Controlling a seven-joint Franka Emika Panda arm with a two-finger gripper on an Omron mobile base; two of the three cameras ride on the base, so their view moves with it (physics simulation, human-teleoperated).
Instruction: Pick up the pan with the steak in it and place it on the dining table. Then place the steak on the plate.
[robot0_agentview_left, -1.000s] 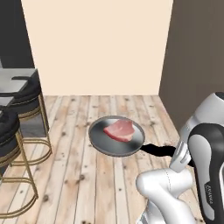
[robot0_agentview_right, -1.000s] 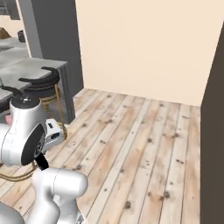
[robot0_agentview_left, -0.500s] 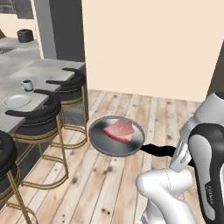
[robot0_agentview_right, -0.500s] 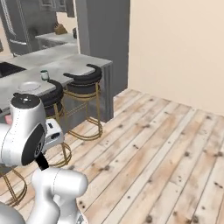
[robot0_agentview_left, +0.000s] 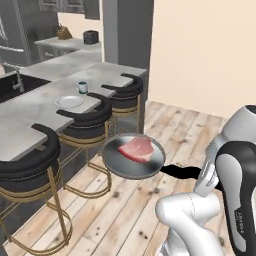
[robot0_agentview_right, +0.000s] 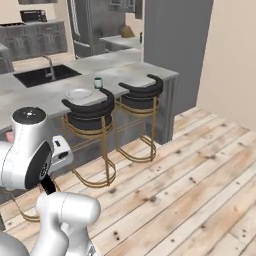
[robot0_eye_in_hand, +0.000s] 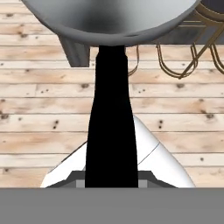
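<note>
The grey pan hangs level over the wooden floor with the pinkish steak lying in it. Its black handle runs back to my arm, and my gripper is shut on that handle in the hand view, with the pan's grey inside at the top. The dining table stretches along the left behind black stools, and the white plate rests on it near its edge. In the right base view the plate lies on the table in front of the sink.
Black stools with gold legs line the table's near side between me and the plate. A small dark-rimmed cup stands beyond the plate. A black sink with a faucet is set into the top. Wooden floor lies to the right.
The whole scene has swung as the base turned: the dining table, stools and plate have come into view. The pan with the steak keeps its place relative to the arm.
</note>
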